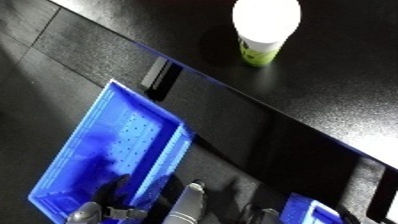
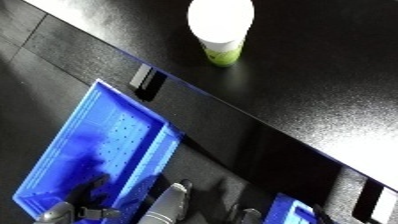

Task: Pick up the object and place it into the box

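A white cup with a green label (image 1: pixel 262 35) stands upright on the black table (image 1: pixel 338 95) at the top of the view. Down on the dark floor at the lower left lies an open blue bin (image 1: pixel 115 145) with nothing visible inside except a dark shape (image 1: pixel 114 187) at its near end, which may be my left hand or its shadow. A silver forearm (image 1: pixel 187 205) rises from the bottom edge beside the bin's right wall, far below the cup. My right hand just shows at the bottom right.
The table's glossy front edge (image 1: pixel 222 90) runs diagonally from upper left to lower right, between the cup and the bin. A second blue container (image 1: pixel 306 212) peeks in at the bottom right. A grey joint (image 1: pixel 84 214) sits at the bottom left.
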### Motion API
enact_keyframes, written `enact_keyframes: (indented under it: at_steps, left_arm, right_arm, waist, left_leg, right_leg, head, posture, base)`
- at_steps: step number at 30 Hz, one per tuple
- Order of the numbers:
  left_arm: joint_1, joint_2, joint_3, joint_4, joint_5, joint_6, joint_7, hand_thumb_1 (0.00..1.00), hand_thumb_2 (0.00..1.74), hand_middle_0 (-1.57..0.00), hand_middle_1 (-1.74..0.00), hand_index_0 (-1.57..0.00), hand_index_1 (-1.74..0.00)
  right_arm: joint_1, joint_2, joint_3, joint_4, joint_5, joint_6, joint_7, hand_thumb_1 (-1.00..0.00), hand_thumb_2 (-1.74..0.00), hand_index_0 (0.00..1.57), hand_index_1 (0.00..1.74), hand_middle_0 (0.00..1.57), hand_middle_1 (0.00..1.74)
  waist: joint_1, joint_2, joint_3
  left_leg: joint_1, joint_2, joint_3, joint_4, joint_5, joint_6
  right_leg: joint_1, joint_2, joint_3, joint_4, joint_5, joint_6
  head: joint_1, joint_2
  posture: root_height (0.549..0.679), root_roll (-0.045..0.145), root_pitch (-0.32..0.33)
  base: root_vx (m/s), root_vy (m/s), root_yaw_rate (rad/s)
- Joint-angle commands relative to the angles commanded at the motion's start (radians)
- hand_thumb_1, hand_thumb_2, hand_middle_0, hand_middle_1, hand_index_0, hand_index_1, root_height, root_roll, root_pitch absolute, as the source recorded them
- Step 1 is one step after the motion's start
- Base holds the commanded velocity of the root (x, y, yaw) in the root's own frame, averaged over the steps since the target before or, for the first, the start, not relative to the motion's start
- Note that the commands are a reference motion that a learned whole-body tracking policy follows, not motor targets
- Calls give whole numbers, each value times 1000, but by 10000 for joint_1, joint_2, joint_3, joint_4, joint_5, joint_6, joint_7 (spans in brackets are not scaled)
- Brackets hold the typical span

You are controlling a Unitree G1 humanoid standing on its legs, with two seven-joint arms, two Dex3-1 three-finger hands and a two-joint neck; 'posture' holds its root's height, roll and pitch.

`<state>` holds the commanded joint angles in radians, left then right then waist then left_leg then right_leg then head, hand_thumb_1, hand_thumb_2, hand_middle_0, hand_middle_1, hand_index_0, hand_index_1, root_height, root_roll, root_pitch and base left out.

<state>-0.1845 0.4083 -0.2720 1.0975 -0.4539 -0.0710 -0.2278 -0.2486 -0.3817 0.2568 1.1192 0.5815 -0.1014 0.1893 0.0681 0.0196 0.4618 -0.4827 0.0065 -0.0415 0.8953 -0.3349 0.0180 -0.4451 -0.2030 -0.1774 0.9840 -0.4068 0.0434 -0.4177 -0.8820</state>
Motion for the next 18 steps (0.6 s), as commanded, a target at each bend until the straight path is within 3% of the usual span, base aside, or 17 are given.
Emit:
enact_keyframes:
  at_steps: [3, 8, 18]
  left_arm:
    - [9, 167, 79, -744, -405, -63, -463, 0, 0, 0, 0, 0, 0]
    - [179, 717, 73, -2812, -1430, 674, -2116, 0, 0, 0, 0, 0, 0]
    - [348, 2846, -23, -8922, -4376, 3638, -5578, 0, 0, 0, 0, 0, 0]
  right_arm:
    - [57, -54, -41, 44, 79, -63, 48, 0, 0, 0, 0, 0, 0]
    - [254, -212, -228, -179, 158, 5, 2, 0, 0, 0, 0, 0, 0]
    - [730, -508, -593, -95, 709, -139, 154, 0, 0, 0, 0, 0, 0]
  waist:
    - [68, 22, 33]
    - [167, 124, 89]
    - [385, 357, 186]
  left_leg:
    - [50, 6, -23, -25, -17, -7]
    - [120, -5, -67, -127, -30, -9]
    - [222, -100, -168, -117, -167, -3]
  right_leg:
    - [55, -32, -33, -5, -7, 14]
    - [145, -92, -88, -61, 22, 61]
    - [304, -243, -180, -119, 116, 179]
  head:
    - [147, 27]
    - [452, 155]
    - [1559, 1029]
  posture:
    - [613, 54, -72]
    - [614, 54, -73]
    - [616, 51, -76]
  base:
    - [6, 18, 52]
    - [-8, 25, 61]
    - [-2, 4, 86]
